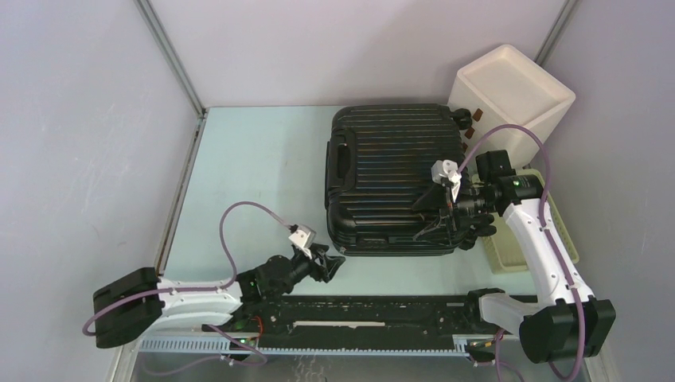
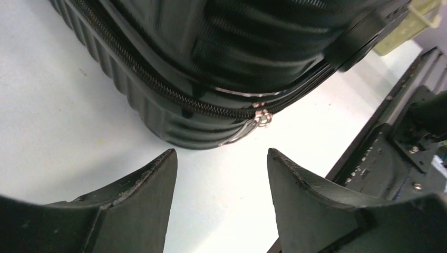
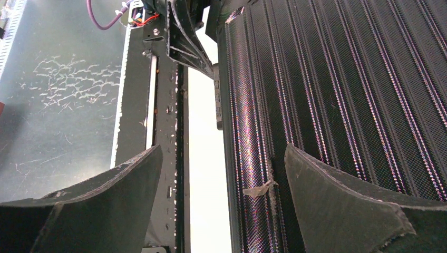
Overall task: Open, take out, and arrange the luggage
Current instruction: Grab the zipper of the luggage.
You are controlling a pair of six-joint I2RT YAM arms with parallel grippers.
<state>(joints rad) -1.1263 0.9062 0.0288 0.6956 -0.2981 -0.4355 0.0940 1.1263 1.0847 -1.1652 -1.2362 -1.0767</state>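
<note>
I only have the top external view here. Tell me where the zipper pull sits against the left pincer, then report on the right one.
Observer: In the left wrist view, the metal zipper pull hangs at the luggage's near corner, just ahead of the open left pincer, untouched.
Operator: Confirm the zipper's state.
Observer: The teeth to the left of the pull are meshed shut.
Operator: Now the right side.
Observer: In the right wrist view, the right pincer is open and empty, with one finger over the ribbed shell and the other past its edge.
</note>
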